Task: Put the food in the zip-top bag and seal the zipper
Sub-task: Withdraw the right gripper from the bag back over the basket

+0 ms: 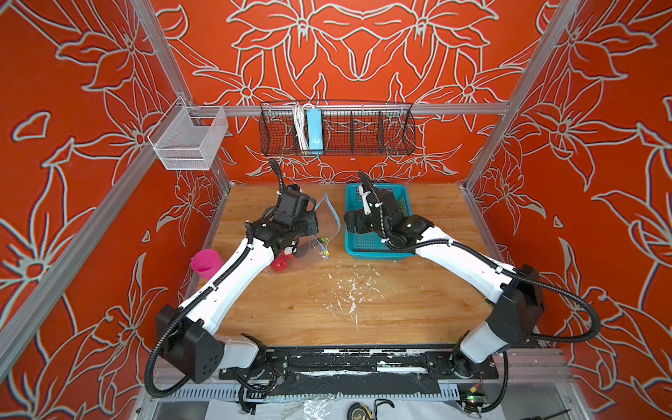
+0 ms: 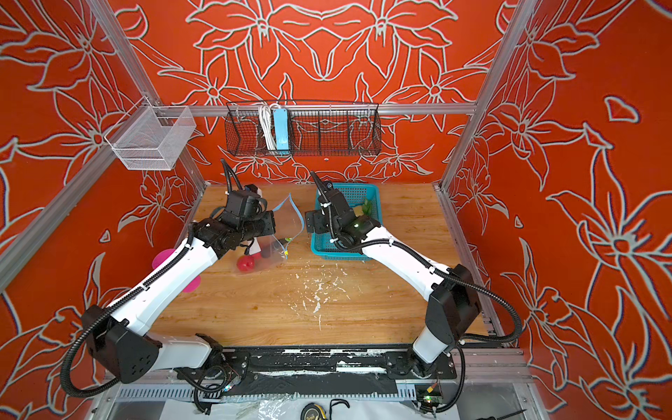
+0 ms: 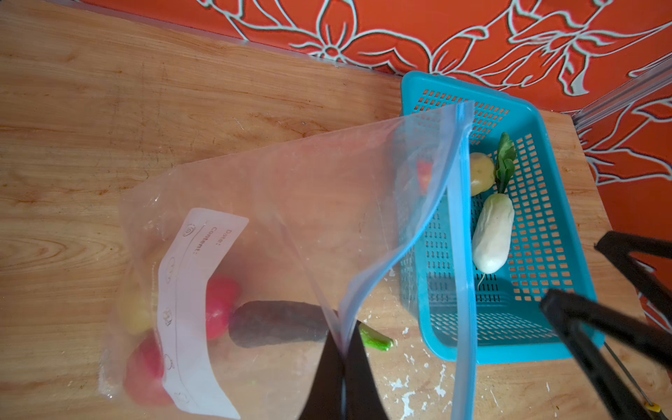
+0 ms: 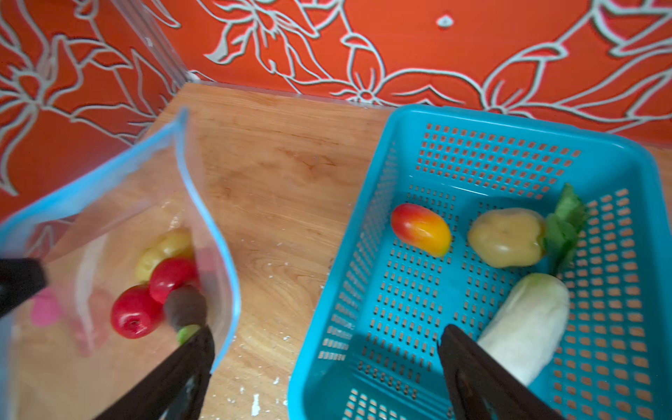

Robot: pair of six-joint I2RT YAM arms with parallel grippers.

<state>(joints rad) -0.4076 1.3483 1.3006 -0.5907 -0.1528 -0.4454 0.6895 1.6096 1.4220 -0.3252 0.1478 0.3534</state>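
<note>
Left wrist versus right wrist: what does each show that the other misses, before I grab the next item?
Left wrist only: the left gripper shut on the mouth of the zip-top bag, and the bag's white label, readable. Right wrist only: the red-yellow fruit unobstructed in the basket, and a pink cup blurred behind the bag. Both: basket, potato, radish, apples and eggplant inside the bag, and the open right gripper.

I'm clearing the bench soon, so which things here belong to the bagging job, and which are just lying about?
Job:
zip-top bag, its zipper, left hand pinching its mouth, open right hand
in the bag: apples, eggplant, potato
in the teal basket: red-yellow fruit, second potato, radish

Lying about:
pink cup, white mesh bin, black wire basket, tape measure
</note>
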